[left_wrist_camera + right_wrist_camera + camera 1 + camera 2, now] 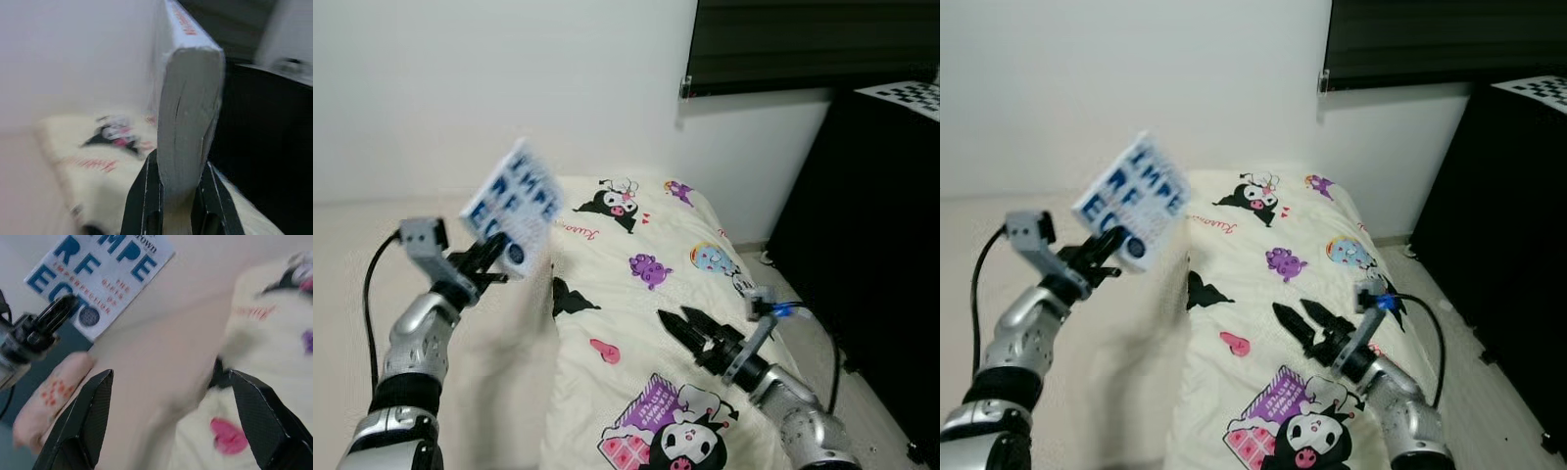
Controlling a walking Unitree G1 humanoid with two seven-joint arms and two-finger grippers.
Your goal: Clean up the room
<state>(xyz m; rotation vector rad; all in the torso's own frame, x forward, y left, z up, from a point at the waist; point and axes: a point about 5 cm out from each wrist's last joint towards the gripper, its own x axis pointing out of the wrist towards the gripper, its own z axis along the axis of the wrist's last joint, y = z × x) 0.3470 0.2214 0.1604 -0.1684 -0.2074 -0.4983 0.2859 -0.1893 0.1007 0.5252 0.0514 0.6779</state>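
Covering most of the scene before you is the bed [636,323], with a cream blanket [675,294] printed with cartoon figures; it lies flat, so nothing on it needs moving. Beside it stands a dark cabinet [871,245]. The book [512,203], the thing to tidy, is held up in the air over the bed's left edge, so it looks ready for carrying away. Your left gripper [494,259] has its jaws pinching the book's lower edge. Your right gripper [688,324] hovers low over the blanket, jaws spread and holding nothing.

Silver arms, black cables, each hand [492,257] [690,326] with two long black fingers.
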